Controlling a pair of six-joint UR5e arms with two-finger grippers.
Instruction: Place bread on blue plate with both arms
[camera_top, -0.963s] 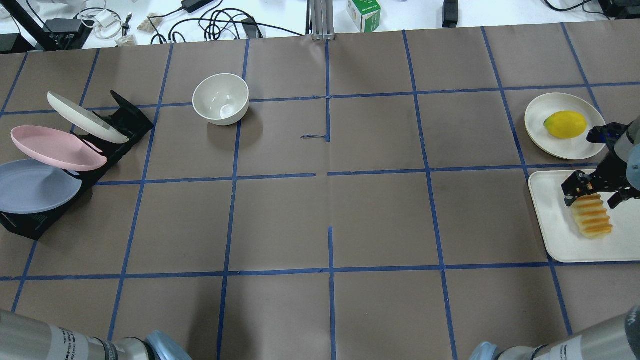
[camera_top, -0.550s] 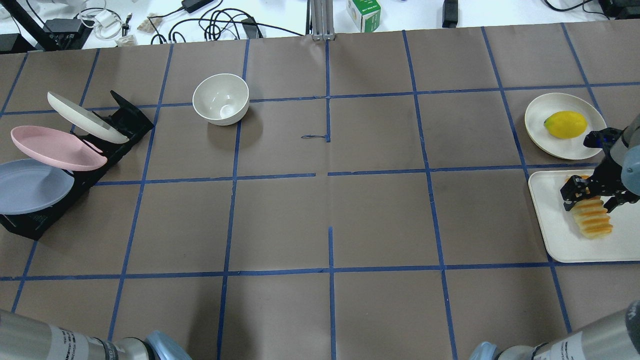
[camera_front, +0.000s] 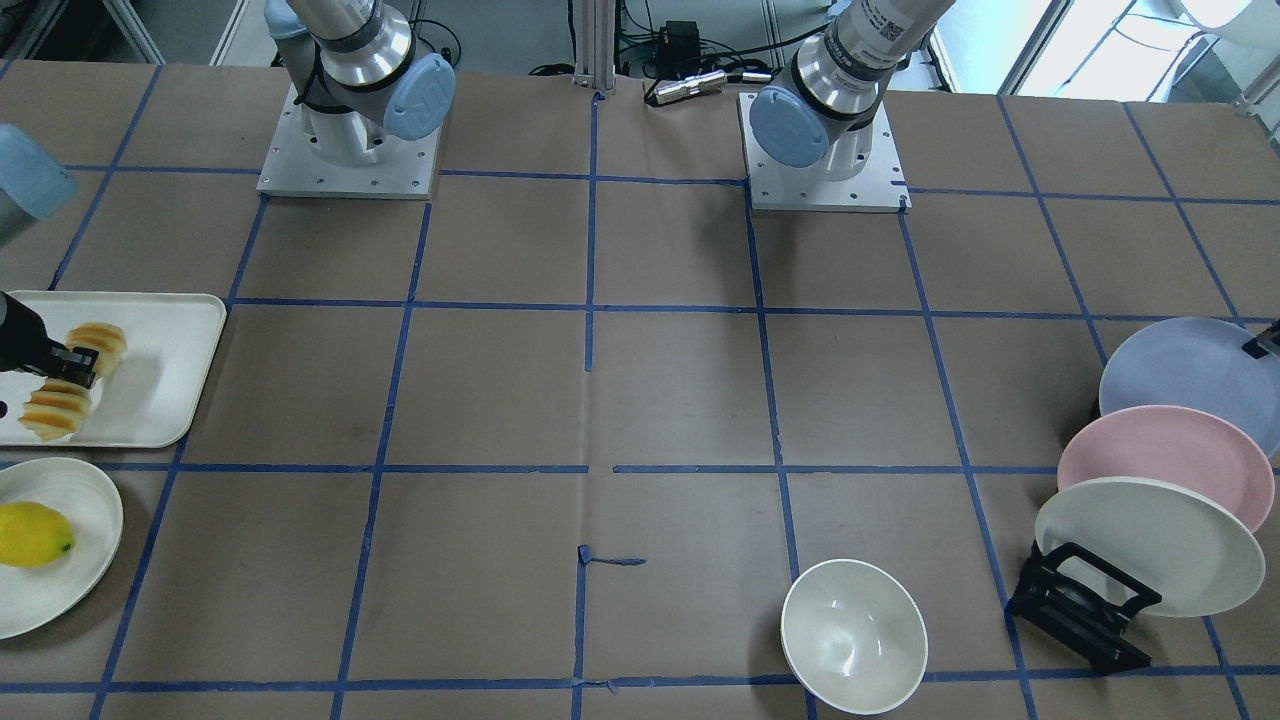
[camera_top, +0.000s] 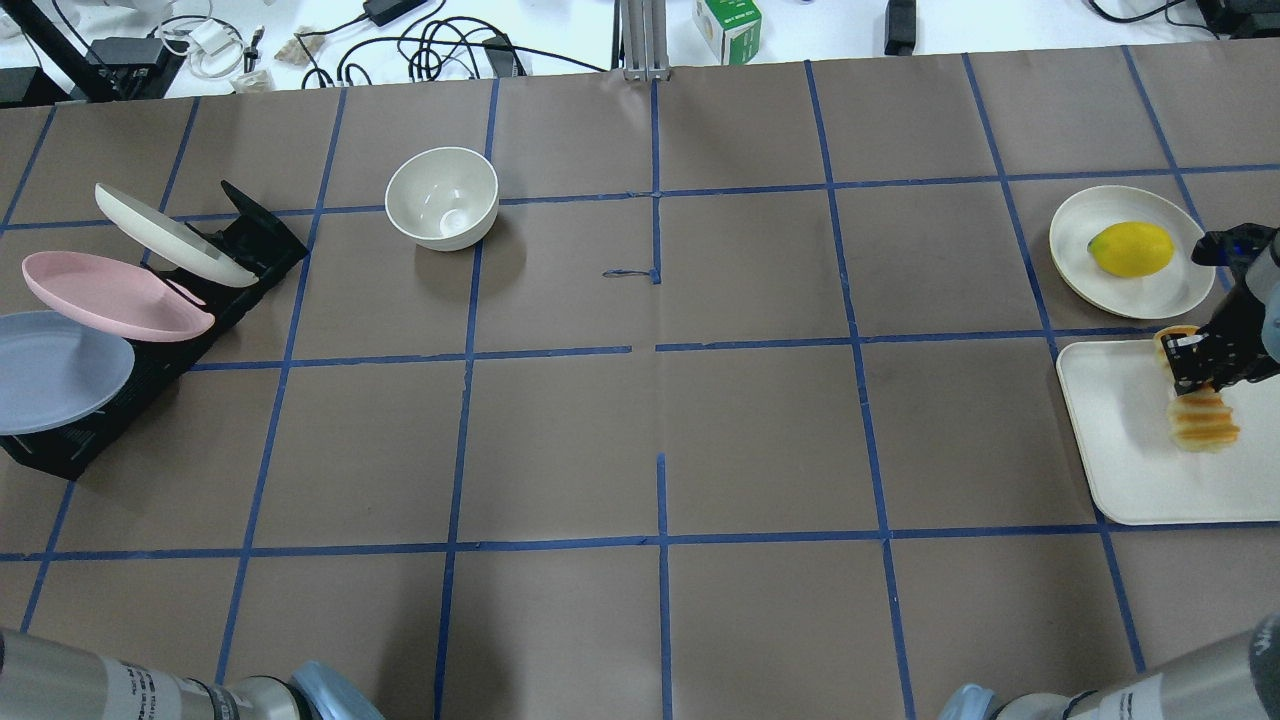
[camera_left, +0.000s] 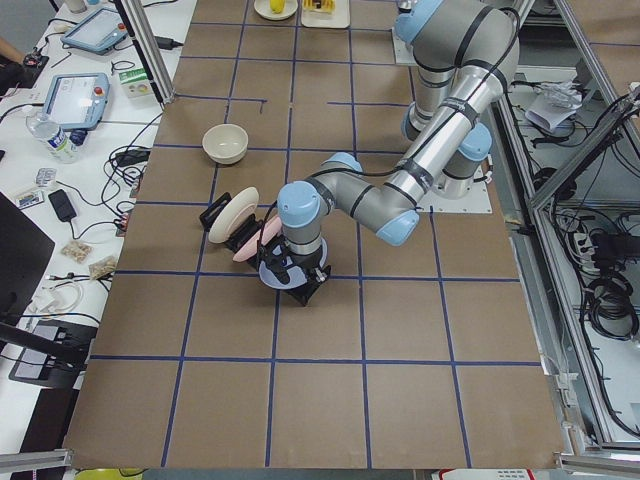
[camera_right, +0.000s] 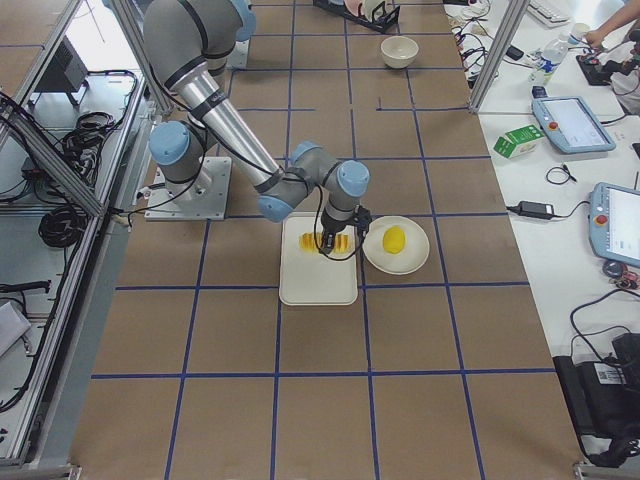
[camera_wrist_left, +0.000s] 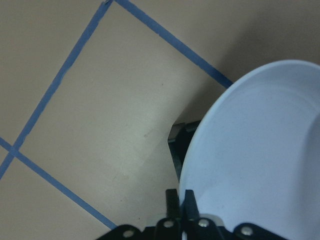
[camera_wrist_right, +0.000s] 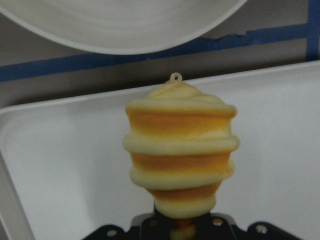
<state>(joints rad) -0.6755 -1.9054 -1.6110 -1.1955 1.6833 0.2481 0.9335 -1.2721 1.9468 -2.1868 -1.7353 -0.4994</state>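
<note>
The bread lies on the white tray at the far right. My right gripper is closing on its middle, so only its two ends show. The right wrist view shows the bread standing out from the jaws over the tray. The blue plate leans in the lowest slot of the black rack at the far left. My left gripper is shut on the plate's rim. It shows only at the right edge of the front view.
A pink plate and a cream plate lean in the same rack. A white bowl stands at back left of centre. A lemon lies on a cream plate behind the tray.
My right gripper has begun to close on the bread's middle, shifting a little right. The blue plate has slid left in the rack.
</note>
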